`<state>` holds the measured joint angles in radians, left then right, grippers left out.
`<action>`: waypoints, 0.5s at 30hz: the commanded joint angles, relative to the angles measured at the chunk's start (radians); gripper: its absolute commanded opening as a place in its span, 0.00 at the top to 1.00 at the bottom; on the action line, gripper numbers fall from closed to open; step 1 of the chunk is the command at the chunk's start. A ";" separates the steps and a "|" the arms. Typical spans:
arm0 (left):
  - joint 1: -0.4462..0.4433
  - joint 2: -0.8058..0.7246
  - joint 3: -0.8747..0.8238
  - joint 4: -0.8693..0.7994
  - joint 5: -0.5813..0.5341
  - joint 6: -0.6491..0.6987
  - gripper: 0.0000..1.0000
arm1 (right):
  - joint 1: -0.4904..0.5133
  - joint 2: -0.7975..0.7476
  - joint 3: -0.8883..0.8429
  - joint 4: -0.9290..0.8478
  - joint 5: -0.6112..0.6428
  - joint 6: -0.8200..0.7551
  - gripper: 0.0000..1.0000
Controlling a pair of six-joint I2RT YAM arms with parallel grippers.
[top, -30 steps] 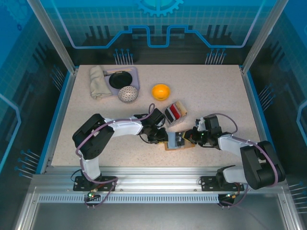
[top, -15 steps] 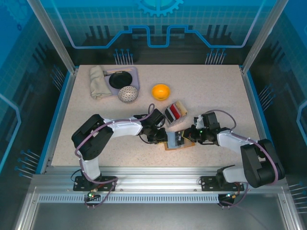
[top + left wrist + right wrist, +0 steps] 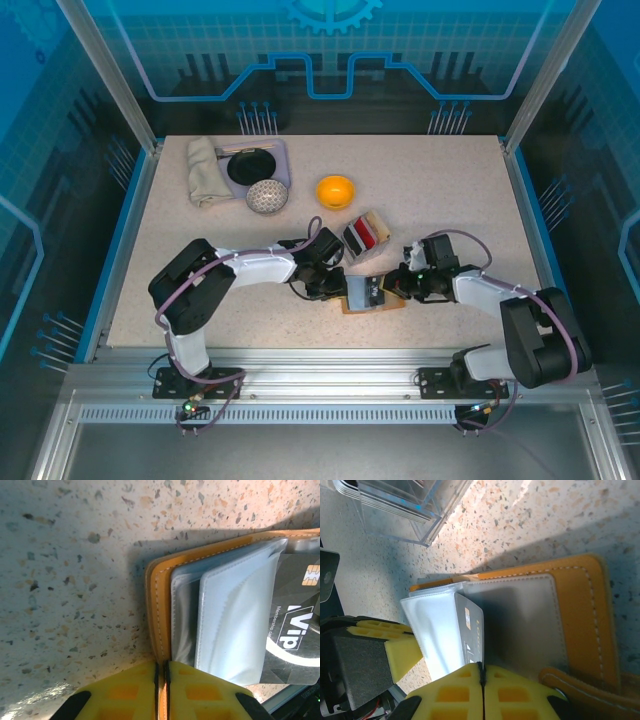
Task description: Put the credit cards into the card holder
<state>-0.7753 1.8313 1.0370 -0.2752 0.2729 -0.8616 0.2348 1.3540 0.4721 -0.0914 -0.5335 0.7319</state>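
One open card holder (image 3: pixel 372 298), long axis left-right, black card (image 3: pixel 470 630) half-inserted

— What does the room look like?
— A pale speckled stone-look worktop (image 3: pixel 450 190), with blue trim strips (image 3: pixel 118 250) down its left and right edges.
— And around it?
— Translucent blue wall panels printed with circuit lines (image 3: pixel 420 40) on the far side. Slanted silver aluminium posts (image 3: pixel 105 70) stand at both far corners, and a ribbed aluminium rail (image 3: pixel 330 412) runs across the near edge. The light is even, the shadows soft.

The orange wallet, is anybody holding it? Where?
The left gripper pinches the card holder by its edge; the right gripper pinches the black card by its end.
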 commanded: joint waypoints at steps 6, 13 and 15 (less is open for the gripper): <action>-0.010 -0.010 -0.019 -0.029 -0.021 -0.006 0.89 | -0.001 0.066 -0.031 0.039 -0.087 0.013 0.92; -0.011 -0.007 -0.011 -0.034 -0.019 -0.004 0.89 | 0.055 0.107 -0.011 0.102 -0.064 0.068 0.88; -0.010 -0.008 -0.012 -0.034 -0.021 -0.004 0.89 | 0.067 0.101 -0.008 0.105 -0.055 0.076 0.86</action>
<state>-0.7753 1.8313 1.0370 -0.2836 0.2684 -0.8619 0.2703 1.4487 0.4656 0.0170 -0.5835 0.7803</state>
